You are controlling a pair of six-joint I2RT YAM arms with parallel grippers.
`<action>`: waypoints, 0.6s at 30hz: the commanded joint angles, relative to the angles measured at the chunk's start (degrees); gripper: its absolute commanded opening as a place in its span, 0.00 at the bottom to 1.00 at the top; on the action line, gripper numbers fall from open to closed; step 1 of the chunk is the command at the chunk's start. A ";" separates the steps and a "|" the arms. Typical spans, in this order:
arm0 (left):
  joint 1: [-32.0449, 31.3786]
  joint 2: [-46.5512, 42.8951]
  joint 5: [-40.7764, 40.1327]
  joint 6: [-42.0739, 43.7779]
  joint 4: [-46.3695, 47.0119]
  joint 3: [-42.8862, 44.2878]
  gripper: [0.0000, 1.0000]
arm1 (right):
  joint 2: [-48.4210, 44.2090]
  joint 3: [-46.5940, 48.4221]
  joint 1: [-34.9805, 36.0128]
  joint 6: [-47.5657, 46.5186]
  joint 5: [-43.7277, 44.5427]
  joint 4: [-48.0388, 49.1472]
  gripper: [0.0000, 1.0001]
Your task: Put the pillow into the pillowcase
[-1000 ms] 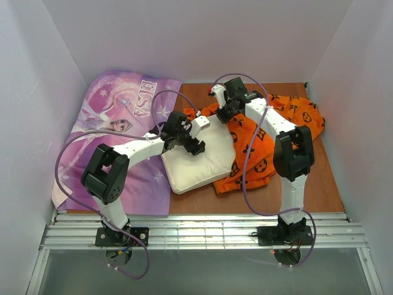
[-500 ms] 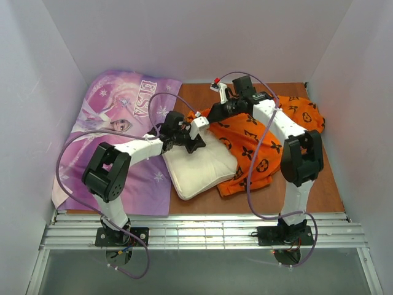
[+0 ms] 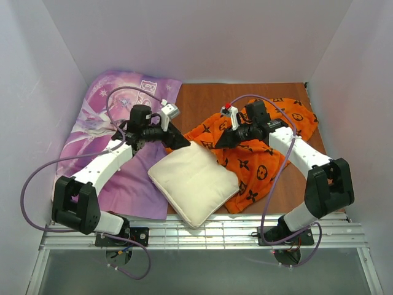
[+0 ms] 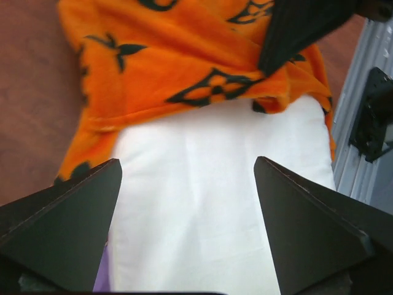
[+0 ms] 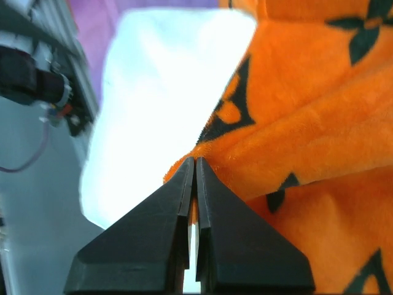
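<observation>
From above, the pillow (image 3: 193,181) lies near the middle of the table. Its far end sits just under the hem of the pillowcase (image 3: 270,157), which my right claw (image 3: 222,141) lifts to hold the mouth open, while my left claw (image 3: 180,142) hangs over the pillow's far-left corner. My left wrist view shows my fingers (image 4: 67,227) spread wide around nothing, with the pillow below and the orange hem ahead, placed, I judge, to push it in. My right wrist view shows that claw pressed together, pinching the hem above the pillow.
</observation>
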 commanded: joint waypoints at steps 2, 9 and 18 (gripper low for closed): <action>3.40 -0.64 -4.75 -4.67 -8.40 -0.86 0.83 | -0.17 -0.87 0.80 -12.13 4.05 -7.25 0.01; 4.55 -0.46 -8.62 -5.46 -11.49 -9.73 0.88 | 6.86 10.80 1.06 -18.64 9.15 -14.64 0.40; 5.51 -2.48 -7.32 -1.77 -12.37 -10.62 0.89 | 25.13 41.12 5.35 -23.48 19.17 -16.66 0.95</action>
